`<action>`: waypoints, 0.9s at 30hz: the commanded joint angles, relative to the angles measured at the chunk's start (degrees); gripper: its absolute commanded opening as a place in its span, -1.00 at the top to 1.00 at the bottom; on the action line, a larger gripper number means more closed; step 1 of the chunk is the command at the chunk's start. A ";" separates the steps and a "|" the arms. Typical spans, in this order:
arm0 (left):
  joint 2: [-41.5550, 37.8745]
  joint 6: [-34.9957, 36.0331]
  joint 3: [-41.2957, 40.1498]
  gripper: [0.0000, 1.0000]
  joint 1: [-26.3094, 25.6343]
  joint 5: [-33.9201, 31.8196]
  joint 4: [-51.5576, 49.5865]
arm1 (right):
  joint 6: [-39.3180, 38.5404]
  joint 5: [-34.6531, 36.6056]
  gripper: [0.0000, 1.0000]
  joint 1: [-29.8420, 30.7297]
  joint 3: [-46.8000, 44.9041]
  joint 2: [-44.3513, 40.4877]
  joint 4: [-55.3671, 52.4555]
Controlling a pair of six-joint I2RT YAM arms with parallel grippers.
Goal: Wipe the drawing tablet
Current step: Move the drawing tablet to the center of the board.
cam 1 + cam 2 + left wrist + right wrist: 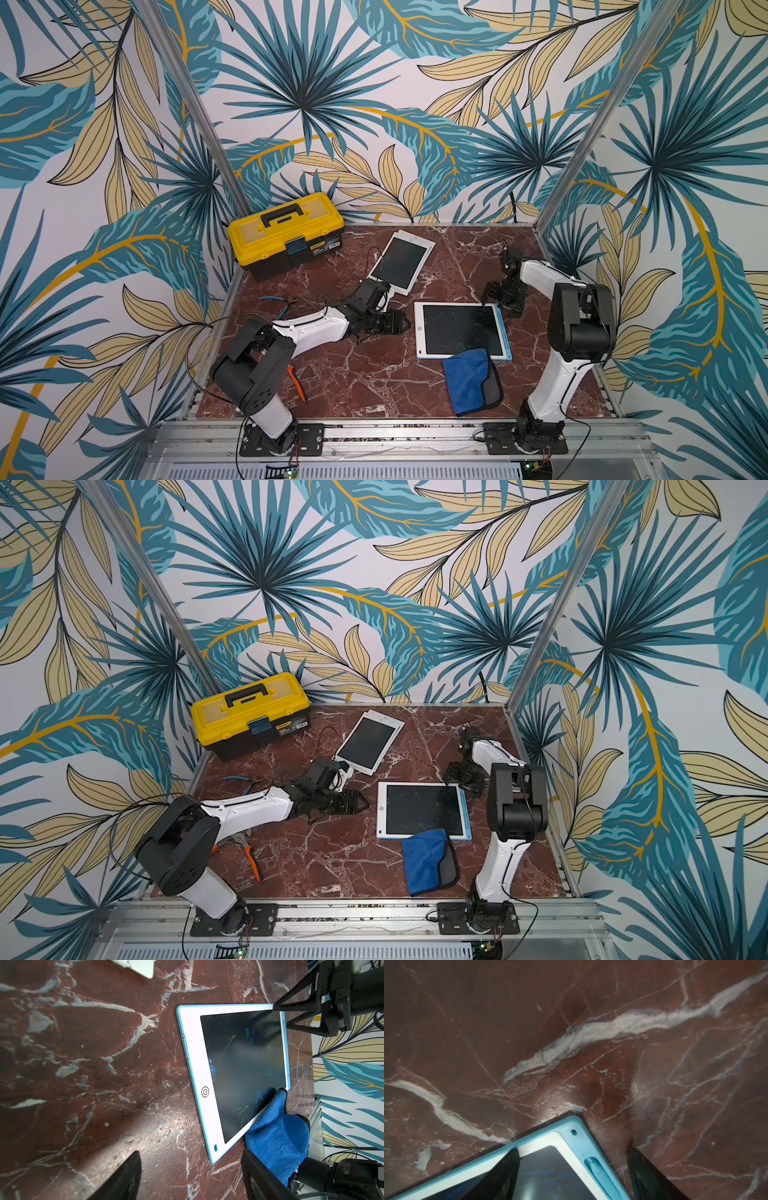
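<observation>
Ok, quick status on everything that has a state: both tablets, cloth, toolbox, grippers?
drawing tablet: flat on the table, faint scribbles on screen.
blue cloth: unheld, crumpled, draped over the drawing tablet's near corner.
white tablet: flat, screen dark.
toolbox: lid shut.
left gripper: open, empty, beside the drawing tablet.
right gripper: open, empty, straddling its far corner.

Drawing tablet (457,328) lying at centre; cloth (465,382) overlapping its 6 o'clock edge; toolbox (282,232) sitting at 10 o'clock; second tablet (401,259) lying at 11 o'clock.
</observation>
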 commanded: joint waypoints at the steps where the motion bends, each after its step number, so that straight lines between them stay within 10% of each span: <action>1: 0.38 0.92 0.90 -0.55 -0.14 0.57 0.43 | -1.32 -1.13 -0.65 -0.23 -0.72 1.74 -0.70; 27: -1.45 1.54 -1.52 -0.56 0.54 1.14 0.44 | 5.86 -13.67 -0.57 18.83 -5.76 -5.52 1.64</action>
